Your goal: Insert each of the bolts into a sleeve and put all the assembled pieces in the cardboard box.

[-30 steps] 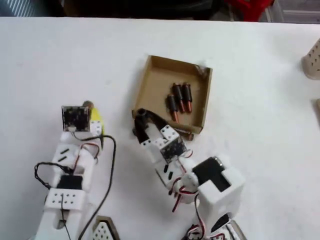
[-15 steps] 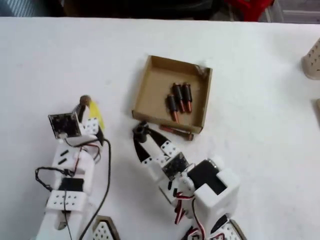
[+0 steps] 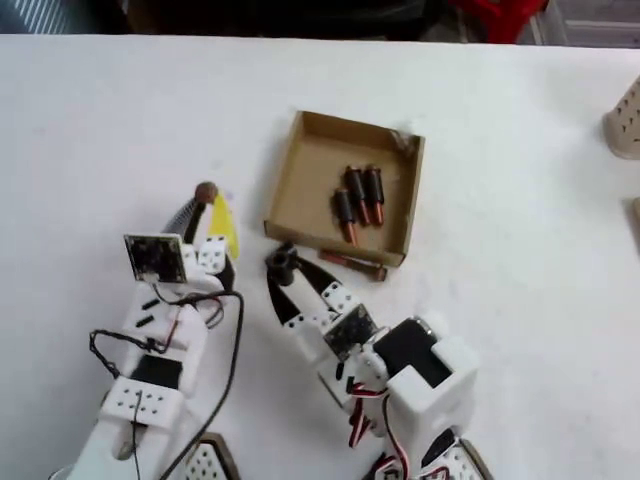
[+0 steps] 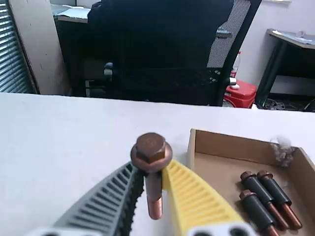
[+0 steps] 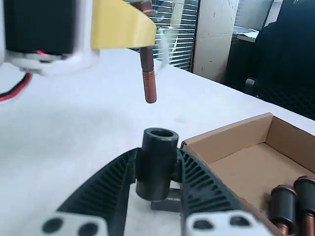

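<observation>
Ribbed fingers [image 4: 197, 199] of the left gripper [image 4: 153, 169] clamp a copper-coloured hex-head bolt [image 4: 151, 150], threaded tip down. The right gripper [image 5: 157, 160] pinches a matt black tubular sleeve [image 5: 158, 145] upright, bore open, just outside the cardboard box [image 3: 335, 246]. Over the last second the bolt has travelled toward the sleeve and the right gripper has drawn back from the box wall; alignment is still well off, insertion not begun. Three assembled pieces [image 3: 358, 200] lie inside the box.

Open air separates bolt [image 5: 146, 64] and sleeve [image 5: 158, 157]; cardboard box [image 5: 226, 137] stands beside.
</observation>
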